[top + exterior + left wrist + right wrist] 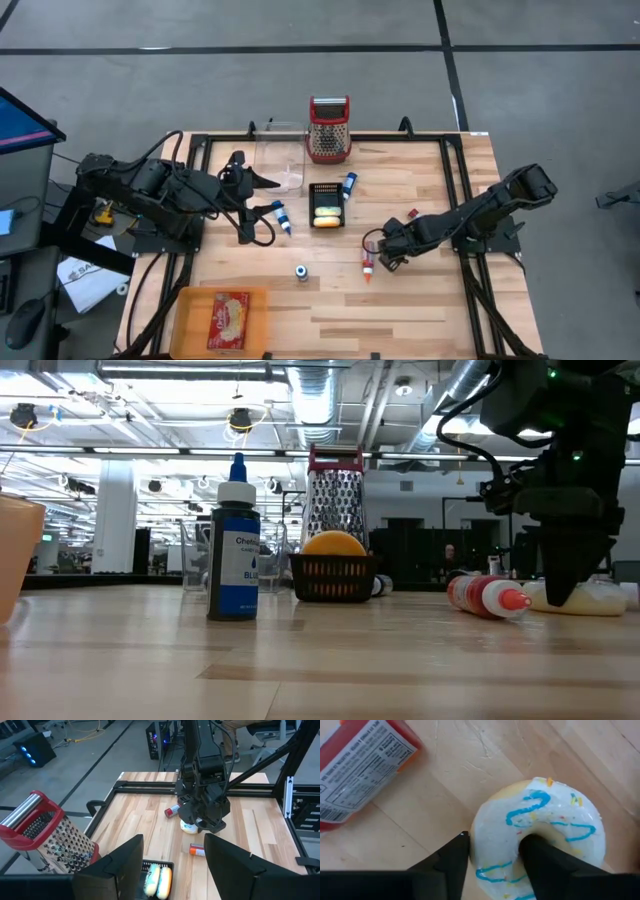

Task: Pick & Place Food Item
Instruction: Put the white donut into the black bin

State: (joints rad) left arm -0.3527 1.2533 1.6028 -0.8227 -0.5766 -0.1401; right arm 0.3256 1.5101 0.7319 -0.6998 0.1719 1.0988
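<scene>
Room: from my low view I see an open industrial hall behind the table, with ceiling ducts [320, 405], hanging lamps and white columns. Grey floor with dark tape lines surrounds the table in the high view.
Table [420, 300]: light wood planks inside a black frame. Most things sit around its centre and toward 12 o'clock.
Left arm: it waits at 9 o'clock, held above the surface. The left gripper [262, 181] has its fingers spread moderately apart with nothing between them.
Right arm: it reaches in from 3 o'clock, pointing steeply down. The right gripper [492, 852] straddles one side of the donut ring, one finger in the hole and one outside the rim. I cannot tell whether the fingers are pressing it yet.
Orange tray [190, 320]: at 7 o'clock, with a red-and-yellow packet lying inside.
Grater [328, 128]: red-topped, upright at 12 o'clock.
Clear container [278, 155]: just beside the grater, toward 11 o'clock.
Black basket [326, 190]: near the centre, with yellow food inside.
Donut [540, 835]: white icing with blue squiggles, flat on the wood at 4 o'clock from centre, under the right gripper.
Red bottle [368, 265]: lying flat, just beside the donut.
Blue bottles [282, 216]: small, two lying flat beside the basket, a third upright in front of it.
</scene>
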